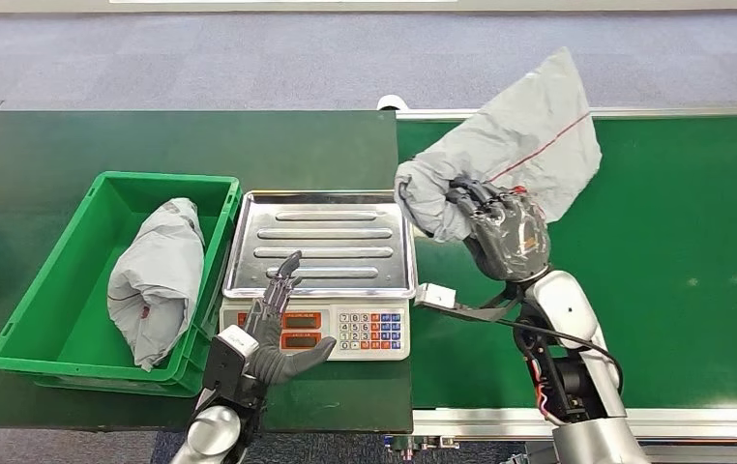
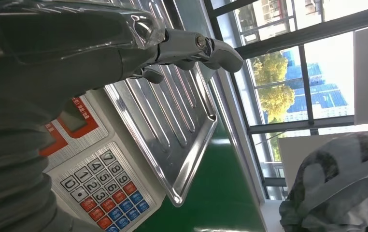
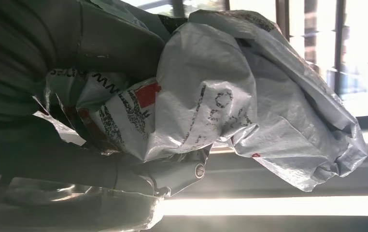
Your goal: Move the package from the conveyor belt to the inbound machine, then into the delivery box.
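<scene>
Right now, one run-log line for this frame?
phase: carrying to scale | right hand: grips grey package | left hand: open over scale | green bin: one package inside

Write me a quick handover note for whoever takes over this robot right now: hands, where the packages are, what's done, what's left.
Right hand: grips a grey package, held up above the conveyor belt, close to the scale's edge.
Left hand: holds nothing, fingers apart, over the front of the scale.
Scale tray is bare.
Another grey package already lies in the green delivery box.
Done: the held package is picked off the belt.
Left: set it on the scale, then move it into the box.
</scene>
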You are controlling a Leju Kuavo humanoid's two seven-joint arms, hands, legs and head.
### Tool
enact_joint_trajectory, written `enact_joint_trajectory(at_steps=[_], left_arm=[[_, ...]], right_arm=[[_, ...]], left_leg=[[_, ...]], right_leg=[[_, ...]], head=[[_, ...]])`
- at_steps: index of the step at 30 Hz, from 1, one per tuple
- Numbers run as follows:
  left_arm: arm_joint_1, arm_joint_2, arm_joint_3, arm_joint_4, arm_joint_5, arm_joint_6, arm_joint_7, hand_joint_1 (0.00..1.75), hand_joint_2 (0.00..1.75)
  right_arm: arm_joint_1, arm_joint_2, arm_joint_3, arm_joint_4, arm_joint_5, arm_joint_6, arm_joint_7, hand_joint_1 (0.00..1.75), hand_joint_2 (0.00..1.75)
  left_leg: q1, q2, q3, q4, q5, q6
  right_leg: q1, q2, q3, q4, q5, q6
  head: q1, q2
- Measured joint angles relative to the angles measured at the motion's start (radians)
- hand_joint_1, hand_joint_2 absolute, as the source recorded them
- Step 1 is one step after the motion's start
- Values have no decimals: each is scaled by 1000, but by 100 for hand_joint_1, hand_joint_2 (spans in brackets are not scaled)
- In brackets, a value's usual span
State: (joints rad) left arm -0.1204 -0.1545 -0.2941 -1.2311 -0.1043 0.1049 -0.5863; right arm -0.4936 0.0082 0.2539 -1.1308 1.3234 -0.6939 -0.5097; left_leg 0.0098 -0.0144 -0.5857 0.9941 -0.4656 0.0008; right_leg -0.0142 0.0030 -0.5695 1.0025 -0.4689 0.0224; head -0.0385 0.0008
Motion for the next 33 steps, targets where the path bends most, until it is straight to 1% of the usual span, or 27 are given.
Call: enact_joint_trajectory(at_steps=[2,5,6,7,8,10,11,12,13,15,18,20,24,25,26,28,29,30,33], left_arm=[[-3,-1,0,3,-1,-3,0,0,175],[-3,-2,0,4,-1,-4,0,0,175],[-4,-3,0,6,-2,-6,0,0,175],[-8,-4,0,10,-5,-10,-2,0,175],[-12,-7,0,17,-8,-15,-5,0,175],[-19,-10,0,30,-13,-26,-11,0,175],[-21,-12,0,34,-14,-28,-12,0,175],[-23,-13,0,38,-14,-29,-13,0,175],[-23,-14,0,41,-14,-30,-13,0,175],[-24,-16,0,47,-15,-31,-13,0,175],[-25,-18,0,53,-15,-31,-13,0,175],[-27,-20,0,55,-16,-29,-13,0,175],[-31,-23,1,56,-15,-22,-13,0,175],[-31,-23,1,56,-14,-22,-13,0,175],[-32,-23,2,56,-13,-20,-13,0,175],[-32,-24,3,57,-12,-15,-15,0,175],[-33,-24,3,58,-12,-8,-16,0,175],[-33,-25,4,58,-16,6,-19,0,175],[-36,-30,6,59,-44,89,-29,0,175]], right_arm=[[0,2,40,-17,-11,0,13,175,175],[0,2,48,-21,-13,0,17,175,175],[-2,1,73,-24,-19,4,27,175,175],[-3,-4,131,-31,-42,39,38,175,175],[-7,-13,204,-37,-79,108,45,175,175],[-18,-31,341,-41,-159,280,47,175,175],[-27,-38,373,-33,-184,350,43,175,175],[-37,-41,393,-22,-197,396,43,175,175],[-49,-44,411,-8,-207,437,43,175,175],[-70,-48,441,24,-218,490,44,175,175],[-98,-49,479,70,-231,526,41,175,175],[-115,-51,505,99,-237,533,30,175,175],[-140,-53,552,142,-251,508,9,175,175],[-147,-54,562,150,-254,498,7,170,175],[-152,-54,570,156,-257,487,5,134,175],[-158,-55,585,166,-262,463,2,46,175],[-159,-55,591,169,-267,451,-1,7,175],[-160,-56,597,171,-274,440,-5,0,175],[-155,-55,605,173,-339,436,-38,0,175]], left_leg=[[0,0,0,0,0,0],[0,0,0,0,0,0],[0,0,0,0,0,0],[0,0,0,0,0,0],[0,1,0,0,0,0],[0,1,0,0,0,0],[0,1,0,0,0,0],[0,1,0,0,0,0],[0,1,0,0,0,0],[0,1,0,0,0,0],[0,1,0,0,0,0],[0,1,0,0,0,0],[0,2,-1,0,0,0],[0,2,-1,0,0,0],[0,2,-1,0,0,0],[0,2,-1,0,0,0],[0,2,-1,0,0,0],[0,2,-1,0,0,0],[0,2,-1,0,0,0]], right_leg=[[0,0,0,0,0,0],[0,0,0,0,0,0],[0,0,0,0,0,0],[0,0,0,0,0,0],[0,0,-1,0,0,0],[0,1,-1,0,0,0],[0,1,-1,0,0,0],[0,1,-1,0,0,0],[0,1,-1,0,0,0],[0,1,-1,0,0,0],[0,1,-1,0,0,0],[0,1,-1,0,0,0],[0,1,-1,0,0,0],[0,1,-1,0,0,0],[0,1,-1,0,0,0],[0,1,-1,0,0,0],[0,1,-1,0,0,0],[0,1,-1,0,0,0],[0,1,-1,0,0,0]], head=[[0,0],[0,0],[0,0],[0,0],[0,0],[0,0],[0,0],[0,0],[0,0],[0,0],[0,0],[0,0],[0,0],[0,0],[0,0],[0,0],[0,0],[0,0],[0,0]])
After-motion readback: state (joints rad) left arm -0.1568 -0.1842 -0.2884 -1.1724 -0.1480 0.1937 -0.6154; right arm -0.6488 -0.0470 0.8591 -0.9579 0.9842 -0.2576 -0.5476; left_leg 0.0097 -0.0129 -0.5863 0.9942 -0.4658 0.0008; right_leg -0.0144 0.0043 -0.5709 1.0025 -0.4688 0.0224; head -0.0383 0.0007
